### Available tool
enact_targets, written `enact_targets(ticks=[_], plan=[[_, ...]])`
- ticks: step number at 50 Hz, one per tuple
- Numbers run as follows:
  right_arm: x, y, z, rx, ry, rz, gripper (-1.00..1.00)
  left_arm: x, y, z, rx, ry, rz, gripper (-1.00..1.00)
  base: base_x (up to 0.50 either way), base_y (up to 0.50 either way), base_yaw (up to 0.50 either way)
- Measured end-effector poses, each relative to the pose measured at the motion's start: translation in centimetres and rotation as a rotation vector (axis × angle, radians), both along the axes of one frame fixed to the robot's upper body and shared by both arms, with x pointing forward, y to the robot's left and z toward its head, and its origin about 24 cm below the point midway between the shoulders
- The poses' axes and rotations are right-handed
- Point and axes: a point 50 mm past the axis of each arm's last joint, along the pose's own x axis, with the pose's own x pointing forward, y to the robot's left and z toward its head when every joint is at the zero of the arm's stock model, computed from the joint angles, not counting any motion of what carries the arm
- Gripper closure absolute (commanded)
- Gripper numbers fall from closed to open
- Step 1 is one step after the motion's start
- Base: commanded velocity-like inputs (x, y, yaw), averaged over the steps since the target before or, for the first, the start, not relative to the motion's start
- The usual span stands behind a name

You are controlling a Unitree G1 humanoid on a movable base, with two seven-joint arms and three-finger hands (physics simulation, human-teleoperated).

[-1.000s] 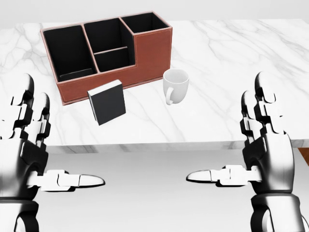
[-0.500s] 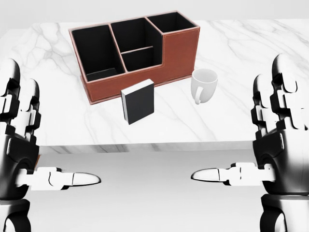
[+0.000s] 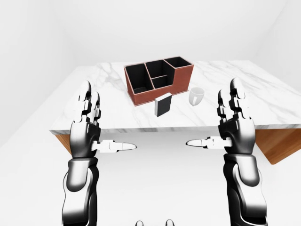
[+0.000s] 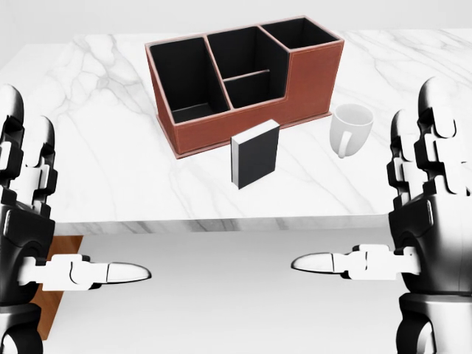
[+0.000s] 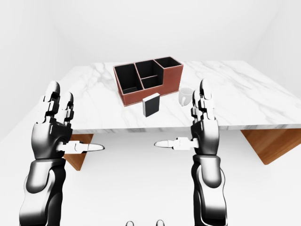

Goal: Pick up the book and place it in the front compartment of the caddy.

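A black book (image 4: pixel 256 155) with white page edges stands upright on the marble table (image 4: pixel 110 162), just below the caddy's low wall in the head view. The brown caddy (image 4: pixel 313 81) has black compartments: a large one at left, a split middle, and a taller one at right. My left hand (image 4: pixel 74 199) is raised at the view's lower left, fingers spread and thumb pointing inward, open and holding nothing. My right hand (image 4: pixel 372 195) mirrors it at the lower right, also open. Both hands hover short of the table's near edge, well apart from the book.
A white mug (image 4: pixel 352 127) stands right of the book, close to the caddy's right end. Brown wooden table supports (image 3: pixel 277 146) show under the marble top at both sides. White floor lies between me and the table edge.
The whole picture has shifted: caddy, book and mug slid to the right in the head view, so the camera has moved left. Both hands keep the same open pose.
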Motion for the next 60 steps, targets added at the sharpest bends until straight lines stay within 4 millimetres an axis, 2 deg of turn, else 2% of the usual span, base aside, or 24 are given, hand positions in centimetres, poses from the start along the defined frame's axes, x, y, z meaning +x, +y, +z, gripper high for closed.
enact_targets(ticks=[6, 60], plan=[[-0.15, 0.01, 0.27, 0.002, -0.013, 0.001, -1.0, -0.01, -0.03, 0.0, -0.002, 0.0, -0.002, -1.0, 0.0, 0.0, 0.0], [-0.47, 0.27, 0.36, 0.003, -0.019, 0.034, -1.0, -0.05, -0.08, 0.11, -0.007, -0.006, -0.005, -1.0, 0.5, 0.0, 0.0]])
